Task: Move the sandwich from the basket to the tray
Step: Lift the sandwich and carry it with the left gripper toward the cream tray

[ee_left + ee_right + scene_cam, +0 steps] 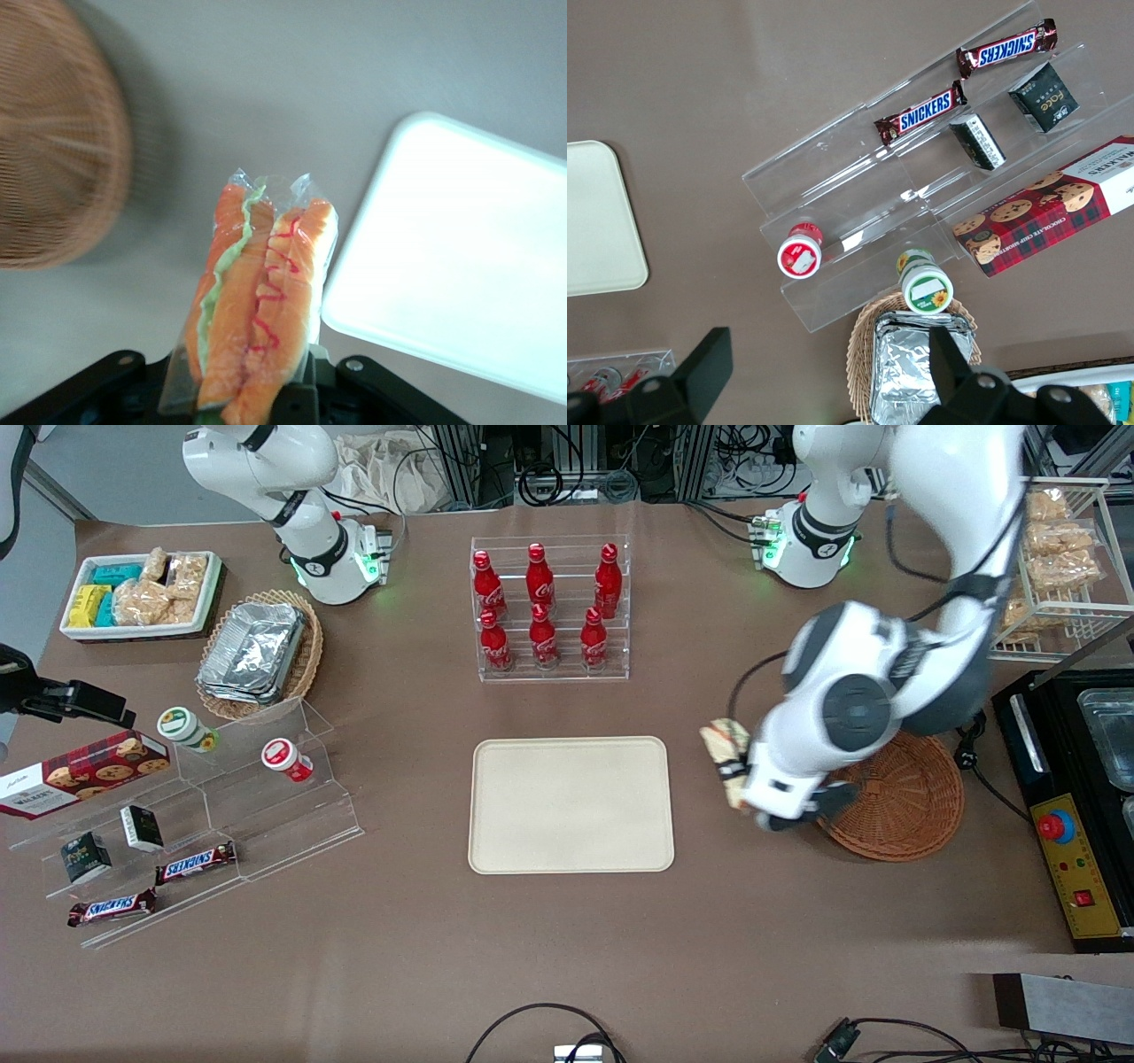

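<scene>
Sandwich [726, 748] first: it is up off the counter [567, 957], pinched in the working arm's claw [740, 775], and it hangs over bare brown surface between the tray [571, 804] and the reddish-brown wicker basket [904, 802]. From the front camera only a pale wedge with dark bands of wrapping pokes out beside the big white arm housing, and the claw itself is mostly buried under that housing.

The wrist camera tells more. There the sandwich [261, 301] stands edge-on in its clear wrap, orange layers with a strip of green lettuce and a squiggle of red sauce, and the black fingers [306, 394] close against its lower end on both sides. The claw [252, 398] is narrow, clamped on the packet. The basket [53, 133] shows as a blurred woven disc to one side, and a rounded corner of the cream tray [461, 257] lies near the sandwich's other side; neither touches it.

Only the front camera shows that the tray has nothing on it, that the basket interior visible past the arm holds nothing, and that a clear rack of red cola bottles [549, 607] stands farther from the camera than the tray.

The parked arm's wrist camera shows the stepped acrylic shelf [921, 177] with Snickers bars [921, 113] and a sliver of the tray [598, 221].
</scene>
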You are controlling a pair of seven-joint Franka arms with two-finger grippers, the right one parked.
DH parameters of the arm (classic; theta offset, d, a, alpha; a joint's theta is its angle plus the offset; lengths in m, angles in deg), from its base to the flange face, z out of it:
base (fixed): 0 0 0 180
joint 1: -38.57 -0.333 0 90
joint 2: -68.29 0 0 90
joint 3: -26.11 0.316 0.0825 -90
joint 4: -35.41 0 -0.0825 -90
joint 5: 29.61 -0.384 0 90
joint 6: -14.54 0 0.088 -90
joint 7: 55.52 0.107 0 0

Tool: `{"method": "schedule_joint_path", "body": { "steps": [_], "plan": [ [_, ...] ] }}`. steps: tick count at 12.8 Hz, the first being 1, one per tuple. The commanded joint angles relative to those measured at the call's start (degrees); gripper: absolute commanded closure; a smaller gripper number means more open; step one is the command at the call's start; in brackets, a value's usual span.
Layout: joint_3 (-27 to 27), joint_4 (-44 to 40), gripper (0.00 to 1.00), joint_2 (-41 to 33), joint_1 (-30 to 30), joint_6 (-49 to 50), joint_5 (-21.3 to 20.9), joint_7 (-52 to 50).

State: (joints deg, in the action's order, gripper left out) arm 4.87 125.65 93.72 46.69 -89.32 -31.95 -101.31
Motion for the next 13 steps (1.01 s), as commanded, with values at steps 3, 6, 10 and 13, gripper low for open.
{"method": "schedule_joint_path", "body": {
  "steps": [3,6,10,13],
  "plan": [
    [0.4,-7.7,1.0,14.9,9.3,-9.1,-6.5,-1.0],
    [0.4,-7.9,1.0,20.0,9.9,-13.8,-11.0,-3.7],
    [0.5,-7.8,0.16,20.3,9.8,-14.4,-11.4,-3.9],
    [0.4,-7.9,0.0,19.0,9.6,-14.1,-11.1,-4.0]
  ]
}}
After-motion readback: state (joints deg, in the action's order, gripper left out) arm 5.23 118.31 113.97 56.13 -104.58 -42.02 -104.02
